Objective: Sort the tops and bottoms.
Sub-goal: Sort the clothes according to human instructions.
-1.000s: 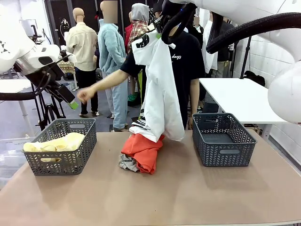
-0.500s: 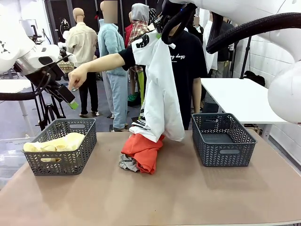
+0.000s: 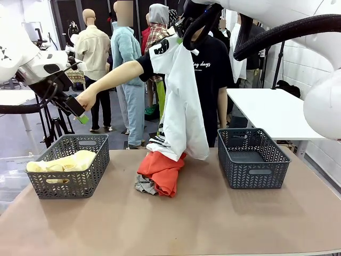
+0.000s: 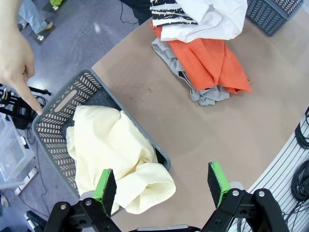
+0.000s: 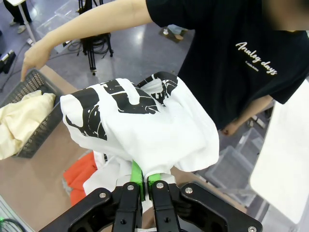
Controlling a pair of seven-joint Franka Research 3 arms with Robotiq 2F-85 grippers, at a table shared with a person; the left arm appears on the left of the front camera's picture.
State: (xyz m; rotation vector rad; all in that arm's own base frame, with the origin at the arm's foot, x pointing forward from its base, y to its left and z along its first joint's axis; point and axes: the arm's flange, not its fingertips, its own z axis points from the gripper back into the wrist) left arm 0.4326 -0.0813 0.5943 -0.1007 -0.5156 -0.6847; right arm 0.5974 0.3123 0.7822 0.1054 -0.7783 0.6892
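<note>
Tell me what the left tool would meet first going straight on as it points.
Most likely the pale yellow garment in the left basket, near its rim. The open left tool hangs above that corner; depth is unclear, so it could instead reach the table just beside it.

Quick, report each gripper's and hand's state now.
Left gripper: open, empty.
Right gripper: shut on the white garment.
Person's hand: pointing at the basket.

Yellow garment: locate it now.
In the front view's left side, the yellow garment lies in the left basket, left of the orange garment.
</note>
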